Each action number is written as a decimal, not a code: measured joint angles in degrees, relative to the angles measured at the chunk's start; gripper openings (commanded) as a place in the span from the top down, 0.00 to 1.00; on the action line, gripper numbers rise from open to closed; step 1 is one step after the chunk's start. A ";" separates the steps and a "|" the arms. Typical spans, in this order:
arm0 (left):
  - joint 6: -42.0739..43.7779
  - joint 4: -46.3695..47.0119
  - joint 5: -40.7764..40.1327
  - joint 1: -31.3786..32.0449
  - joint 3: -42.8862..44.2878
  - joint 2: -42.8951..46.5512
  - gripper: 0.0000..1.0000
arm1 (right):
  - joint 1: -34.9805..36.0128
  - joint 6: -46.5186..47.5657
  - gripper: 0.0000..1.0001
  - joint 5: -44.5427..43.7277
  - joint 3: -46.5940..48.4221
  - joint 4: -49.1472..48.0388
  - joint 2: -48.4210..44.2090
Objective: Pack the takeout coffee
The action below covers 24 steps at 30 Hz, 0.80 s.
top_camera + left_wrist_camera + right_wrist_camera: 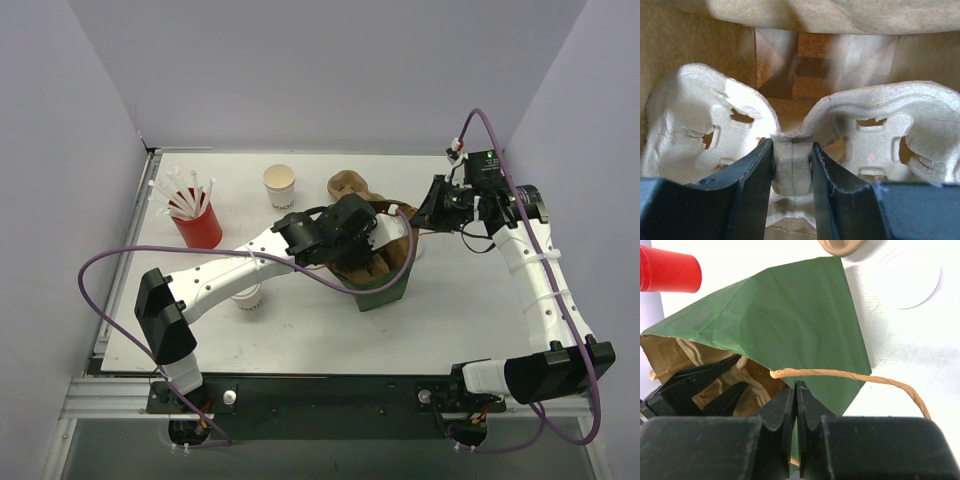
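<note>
My coffee cup (279, 187) stands on the table (320, 330), outside the green bag (790, 315). The bag holds the pulp carrier (890, 115); my left gripper (791, 147) pinches its middle ridge, and my right gripper (796, 387) is clamped on the bag's rim

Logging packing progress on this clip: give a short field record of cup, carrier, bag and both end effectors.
green bag: open, on the table
coffee cup: upright on the table beyond the bag, not packed
pulp carrier: inside the bag
left end effector: shut on the carrier's centre rib
right end effector: shut on the bag's rim beside its handle
</note>
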State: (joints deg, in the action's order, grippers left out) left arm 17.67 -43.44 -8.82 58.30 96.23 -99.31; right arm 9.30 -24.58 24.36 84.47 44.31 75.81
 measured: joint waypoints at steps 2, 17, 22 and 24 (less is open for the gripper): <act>-0.04 -0.02 0.02 0.00 0.00 0.07 0.74 | 0.07 0.13 1.00 0.50 -0.09 0.02 0.02; -0.72 -6.95 0.57 1.03 8.41 -2.75 0.75 | 8.70 -6.91 1.00 0.96 -7.13 -5.66 -1.49; -0.42 -6.51 1.62 1.07 8.02 -2.95 0.73 | 8.70 -6.99 1.00 0.72 -7.19 -5.75 -1.49; -0.11 -5.97 1.92 1.01 7.54 -2.93 0.74 | 8.70 -6.91 1.00 0.66 -7.17 -5.62 -1.44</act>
State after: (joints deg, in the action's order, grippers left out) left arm 17.56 -49.41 -6.90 59.31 103.77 -102.24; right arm 18.00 -31.48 25.02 77.30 38.70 74.37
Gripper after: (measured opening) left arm 0.420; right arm 0.002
